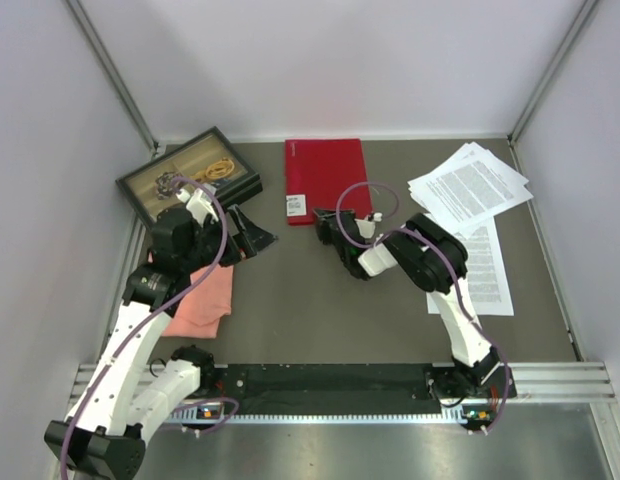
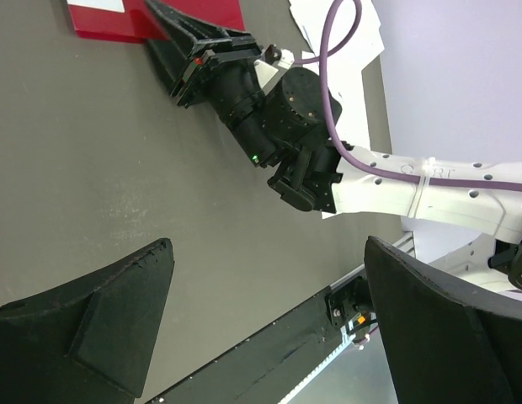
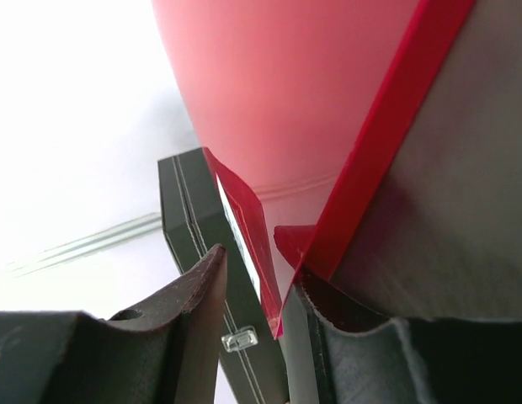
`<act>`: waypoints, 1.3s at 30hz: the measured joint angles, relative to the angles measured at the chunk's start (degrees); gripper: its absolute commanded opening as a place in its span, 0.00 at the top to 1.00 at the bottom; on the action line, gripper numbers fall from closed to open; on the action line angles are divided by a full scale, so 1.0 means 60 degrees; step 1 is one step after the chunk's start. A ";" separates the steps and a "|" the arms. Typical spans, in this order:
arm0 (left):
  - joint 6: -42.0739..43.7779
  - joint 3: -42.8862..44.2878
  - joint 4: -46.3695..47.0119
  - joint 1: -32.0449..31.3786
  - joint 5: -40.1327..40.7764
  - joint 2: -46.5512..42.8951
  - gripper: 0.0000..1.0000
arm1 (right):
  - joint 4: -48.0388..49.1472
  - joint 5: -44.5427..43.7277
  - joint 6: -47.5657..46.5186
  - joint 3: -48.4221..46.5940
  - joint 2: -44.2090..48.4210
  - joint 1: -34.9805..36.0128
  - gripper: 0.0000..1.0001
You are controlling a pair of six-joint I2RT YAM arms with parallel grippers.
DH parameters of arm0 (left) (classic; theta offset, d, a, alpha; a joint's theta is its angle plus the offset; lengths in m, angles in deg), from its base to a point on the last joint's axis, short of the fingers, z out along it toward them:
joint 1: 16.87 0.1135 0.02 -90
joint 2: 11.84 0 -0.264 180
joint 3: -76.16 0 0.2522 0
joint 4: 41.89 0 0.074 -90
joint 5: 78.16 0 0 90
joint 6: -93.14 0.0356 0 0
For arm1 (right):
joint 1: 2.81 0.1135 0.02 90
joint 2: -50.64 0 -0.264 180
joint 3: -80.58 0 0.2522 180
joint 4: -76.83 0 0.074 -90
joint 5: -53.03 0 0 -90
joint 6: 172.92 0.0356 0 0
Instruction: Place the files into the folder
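Observation:
The red folder (image 1: pixel 325 172) lies flat at the back middle, its white barcode label (image 1: pixel 295 205) at the near left corner. My right gripper (image 1: pixel 325 226) is at that near edge, open. In the right wrist view the folder cover's (image 3: pixel 269 101) corner is lifted a little and stands between the jaws of my right gripper (image 3: pixel 259 265); the right finger (image 3: pixel 345 328) touches it, the left is apart. The files (image 1: pixel 470 186) lie fanned at the back right, with more sheets (image 1: pixel 487 268) nearer. My left gripper (image 1: pixel 254 236) is open and empty, left of the folder (image 2: pixel 118 18).
A black tray (image 1: pixel 188 176) with small items stands at the back left. A salmon-pink cloth (image 1: pixel 204 297) lies under my left arm. Grey walls close in the left, right and back. The right arm (image 2: pixel 328 160) fills the middle of the left wrist view.

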 measured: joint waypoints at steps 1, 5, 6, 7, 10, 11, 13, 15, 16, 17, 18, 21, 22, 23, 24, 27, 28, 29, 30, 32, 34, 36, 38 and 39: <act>-0.0004 -0.0011 0.0000 0.0000 -0.0004 0.0033 0.02 | 0.0095 0.0029 -0.0036 0.0022 -0.0018 -0.0051 0.68; -0.0033 -0.0044 0.0069 0.0000 -0.0036 0.0095 0.01 | 0.0273 0.0044 -0.0346 0.0040 -0.0076 -0.0219 0.69; -0.0040 -0.0044 0.0084 0.0000 -0.0040 0.0113 0.02 | 0.0270 0.0047 -0.0423 0.0040 -0.0076 -0.0262 0.74; -0.0047 -0.0044 0.0095 0.0000 -0.0047 0.0131 0.02 | 0.0266 0.0066 -0.0517 0.0040 -0.0080 -0.0299 0.78; -0.0051 -0.0044 0.0131 0.0000 -0.0062 0.0197 0.02 | 0.0335 0.0168 -0.0820 0.0186 -0.0080 -0.0459 0.93; -0.0055 -0.0044 0.0146 0.0000 -0.0062 0.0229 0.02 | 0.0466 0.0211 -0.0929 0.0306 -0.0080 -0.0528 0.97; -0.0058 -0.0044 0.0157 0.0000 -0.0058 0.0299 0.02 | 0.0860 0.0328 -0.1326 0.0510 -0.0047 -0.0627 1.00; -0.0055 -0.0040 0.0168 0.0000 -0.0044 0.0368 0.02 | 0.1075 0.0550 -0.1898 0.0783 0.0098 -0.0743 1.00; -0.0055 -0.0040 0.0168 0.0000 -0.0018 0.0390 0.02 | 0.1082 0.0710 -0.2310 0.0998 0.0277 -0.0838 1.00; -0.0047 -0.0040 0.0168 0.0000 0.0018 0.0408 0.02 | 0.1078 0.0852 -0.2728 0.1246 0.0492 -0.0929 1.00; -0.0047 -0.0040 0.0164 0.0000 0.0062 0.0419 0.01 | 0.1053 0.0998 -0.3191 0.1483 0.0725 -0.1024 1.00; -0.0044 -0.0040 0.0182 0.0000 0.0251 0.0423 0.02 | 0.0248 0.1446 -0.4736 0.2004 0.1723 -0.1300 1.00; -0.0040 -0.0044 0.0193 0.0000 0.0331 0.0426 0.02 | -0.0164 0.1534 -0.5246 0.2062 0.2087 -0.1351 1.00; -0.0044 -0.0040 0.0200 0.0000 0.0397 0.0444 0.03 | -0.0849 0.1643 -0.5901 0.2055 0.2590 -0.1399 1.00; -0.0044 -0.0040 0.0211 0.0000 0.0503 0.0477 0.04 | -0.1290 0.1701 -0.6444 0.2055 0.2980 -0.1428 1.00; -0.0080 0.0000 0.0182 0.0000 0.0856 0.0721 0.03 | -0.2561 0.1945 -0.8280 0.2073 0.4284 -0.1439 1.00; -0.0127 0.0058 0.0127 0.0000 0.1045 0.0885 0.03 | -0.2907 0.2036 -0.8867 0.2175 0.4732 -0.1435 1.00; -0.0175 0.0124 0.0069 0.0000 0.1173 0.1024 0.02 | -0.3184 0.2113 -0.9340 0.2302 0.5115 -0.1428 1.00; -0.0251 0.0291 -0.0066 0.0000 0.1450 0.1322 0.02 | -0.3515 0.2157 -0.9883 0.2463 0.5541 -0.1392 1.00; -0.0459 0.0674 -0.0328 0.0000 0.1767 0.1858 0.02 | -0.4320 0.2193 -1.0965 0.2798 0.6448 -0.1275 1.00; -0.0747 0.1140 -0.0612 0.0000 0.1971 0.2433 0.03 | -0.4954 0.2175 -1.1876 0.2907 0.7042 -0.1089 1.00; -0.1096 0.1679 -0.0816 0.0000 0.2044 0.3056 0.11 | -0.5435 0.2135 -1.2684 0.3042 0.7632 -0.0805 1.00; -0.1617 0.2138 -0.0845 0.0000 0.1971 0.3621 0.18 | -0.5858 0.2109 -1.3442 0.3275 0.8331 -0.0448 1.00; -0.1978 0.2324 -0.0849 0.0000 0.1861 0.3912 0.18 | -0.6007 0.2109 -1.3770 0.3432 0.8692 -0.0288 1.00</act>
